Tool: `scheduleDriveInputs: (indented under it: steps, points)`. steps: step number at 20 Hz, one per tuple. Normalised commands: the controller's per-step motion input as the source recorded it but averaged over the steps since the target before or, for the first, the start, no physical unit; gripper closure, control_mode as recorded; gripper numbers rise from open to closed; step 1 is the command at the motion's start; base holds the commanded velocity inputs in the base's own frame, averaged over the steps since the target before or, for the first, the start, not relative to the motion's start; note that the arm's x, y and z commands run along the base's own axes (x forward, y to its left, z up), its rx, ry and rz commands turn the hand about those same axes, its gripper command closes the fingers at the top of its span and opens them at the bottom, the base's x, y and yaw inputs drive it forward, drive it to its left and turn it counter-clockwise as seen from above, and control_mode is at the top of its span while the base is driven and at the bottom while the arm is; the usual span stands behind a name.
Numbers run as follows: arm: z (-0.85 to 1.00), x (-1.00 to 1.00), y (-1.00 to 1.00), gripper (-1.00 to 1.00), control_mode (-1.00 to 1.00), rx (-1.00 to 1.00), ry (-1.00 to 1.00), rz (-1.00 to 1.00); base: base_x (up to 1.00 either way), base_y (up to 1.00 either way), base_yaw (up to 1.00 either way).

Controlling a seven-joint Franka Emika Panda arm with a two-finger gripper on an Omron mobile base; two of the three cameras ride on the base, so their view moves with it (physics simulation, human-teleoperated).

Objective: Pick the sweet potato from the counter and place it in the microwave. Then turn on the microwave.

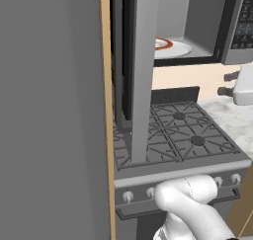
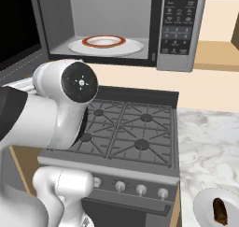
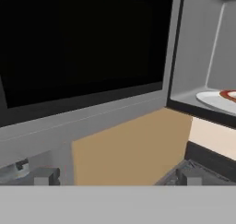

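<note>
The sweet potato [image 2: 219,211], a small brown lump, lies on a little white dish [image 2: 205,207] at the front of the marbled counter [image 2: 210,142], right of the stove. The microwave [image 2: 116,25] hangs above the stove with its door [image 3: 83,48] swung open to the left. Inside it sits a white round plate [image 2: 106,46] with an orange-red ring. Its button panel [image 2: 179,20] is on the right. My gripper [image 3: 116,179] is open with nothing between its fingers. It faces the dark glass of the open door, left of the microwave's cavity [image 3: 203,57].
A dark grated gas stove [image 2: 126,132] with a row of knobs [image 2: 130,187] stands below the microwave. A tall grey panel [image 1: 49,110] rises at the left.
</note>
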Motion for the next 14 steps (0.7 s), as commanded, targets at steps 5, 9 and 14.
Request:
scheduleDriveInputs:
  steps: [5,9,14]
  points:
    - [-0.17,0.19,-0.37,-1.0,-1.0,-0.15,0.06,-0.21,0.0,0.0,0.0]
    - [-0.26,0.12,-0.36,-1.0,-1.0,-0.15,0.06,-0.21,0.0,0.0,0.0]
    - [-0.16,0.15,-0.37,-1.0,-1.0,-0.12,0.06,-0.24,0.0,0.0,0.0]
